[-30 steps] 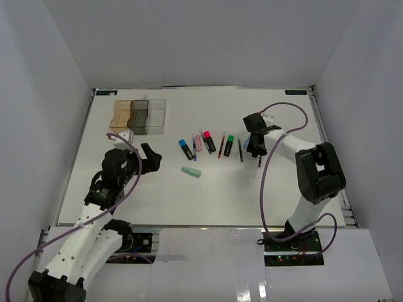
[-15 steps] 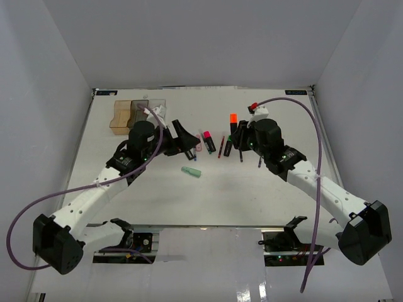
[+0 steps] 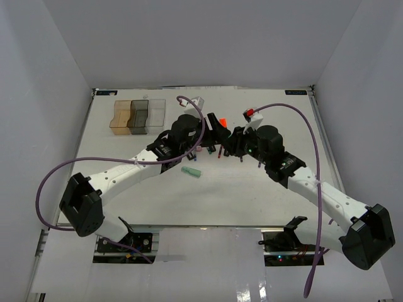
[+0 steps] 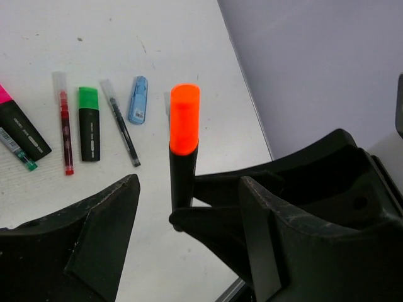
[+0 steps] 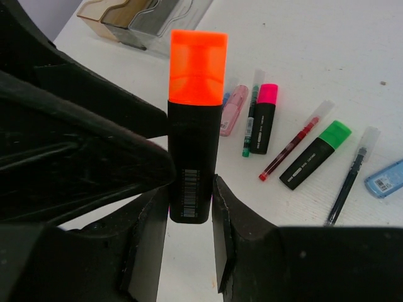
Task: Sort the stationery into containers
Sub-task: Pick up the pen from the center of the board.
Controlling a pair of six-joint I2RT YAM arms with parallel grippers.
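We find the overhead view bright and evenly lit from above, with the white table [image 3: 252, 195] close to washed out. Shadows on it are faint and soft-edged. The glossy strip [image 3: 208, 286] at the near edge carries pale glare. In both wrist views the orange highlighter [image 5: 192, 126] is sharp and strongly saturated. The black fingers [image 4: 94, 245] nearest the lens read dark, with little surface detail. The pens [image 4: 65, 126] lying behind are a little softer.

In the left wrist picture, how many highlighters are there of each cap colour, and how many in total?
orange highlighter: 1
green highlighter: 1
pink highlighter: 1
Total: 3
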